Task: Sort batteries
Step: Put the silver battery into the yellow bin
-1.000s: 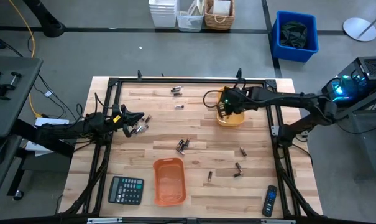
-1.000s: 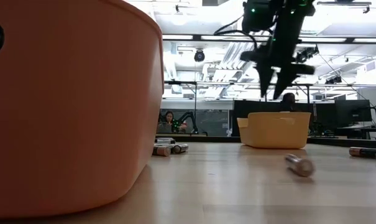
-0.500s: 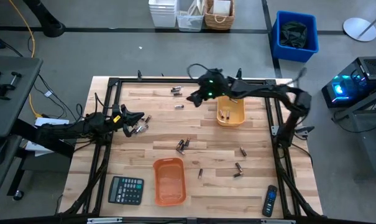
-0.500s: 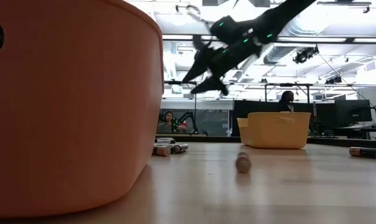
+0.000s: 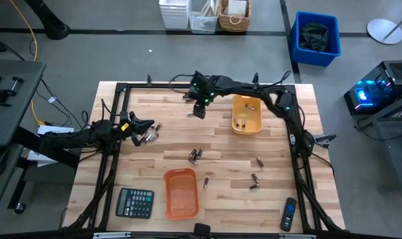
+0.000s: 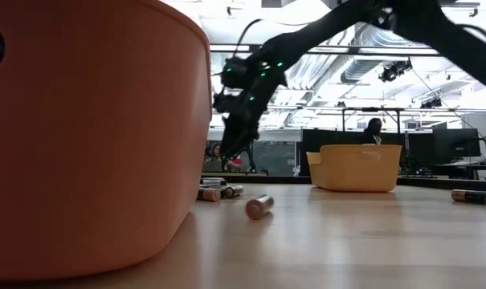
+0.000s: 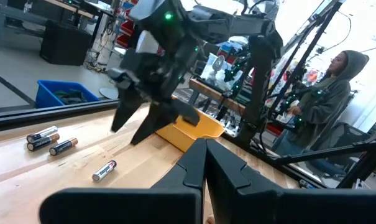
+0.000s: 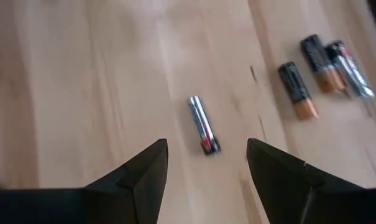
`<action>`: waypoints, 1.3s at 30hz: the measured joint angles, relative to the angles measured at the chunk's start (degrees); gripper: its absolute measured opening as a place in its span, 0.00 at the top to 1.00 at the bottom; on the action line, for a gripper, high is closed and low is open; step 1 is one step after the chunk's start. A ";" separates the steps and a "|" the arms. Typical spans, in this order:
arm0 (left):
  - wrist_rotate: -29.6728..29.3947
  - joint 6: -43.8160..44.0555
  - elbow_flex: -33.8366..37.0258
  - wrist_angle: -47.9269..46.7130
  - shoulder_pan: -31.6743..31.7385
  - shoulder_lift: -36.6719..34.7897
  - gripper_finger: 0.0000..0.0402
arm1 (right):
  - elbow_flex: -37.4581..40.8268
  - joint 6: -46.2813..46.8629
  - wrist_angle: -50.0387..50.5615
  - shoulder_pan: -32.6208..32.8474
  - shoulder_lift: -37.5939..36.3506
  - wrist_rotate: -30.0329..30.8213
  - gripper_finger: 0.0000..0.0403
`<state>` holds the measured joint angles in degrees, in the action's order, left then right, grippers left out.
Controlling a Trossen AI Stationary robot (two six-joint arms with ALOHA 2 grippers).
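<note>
My right gripper (image 5: 199, 111) (image 8: 206, 163) hangs open, slanting down, above a silvery battery (image 8: 204, 124) lying on the far part of the wooden table (image 5: 154, 166); its fingers stand either side of it, clear of it. Dark batteries with copper ends (image 8: 298, 90) lie beside it. More batteries lie loose mid-table (image 5: 195, 155), (image 5: 205, 181), (image 5: 254, 180), and some inside the yellow tray (image 5: 246, 114). An orange tray (image 5: 181, 193) stands near the front edge. My left gripper (image 5: 146, 126) (image 7: 205, 149) waits shut at the table's left, next to batteries (image 5: 151, 137).
A black calculator (image 5: 134, 202) lies left of the orange tray and a black remote control (image 5: 289, 214) at the near right corner. A black frame (image 5: 114, 119) runs round the table. In the low view a person (image 6: 373, 128) sits in the room behind.
My right gripper has left the spot above the yellow tray, swung toward the table's left edge along the far side, sunk lower and rolled about its pointing line. One loose battery has rolled along the table toward the left, closer to the orange tray.
</note>
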<state>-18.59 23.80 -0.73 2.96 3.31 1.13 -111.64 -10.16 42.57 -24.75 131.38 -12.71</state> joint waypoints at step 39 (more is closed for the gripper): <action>0.00 0.00 0.00 0.00 -0.01 0.00 1.00 | -15.89 48.68 7.86 6.43 13.80 21.61 0.52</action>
<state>-18.59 23.80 -0.72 2.95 3.30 1.13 -127.52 38.52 50.43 -18.32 145.18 8.90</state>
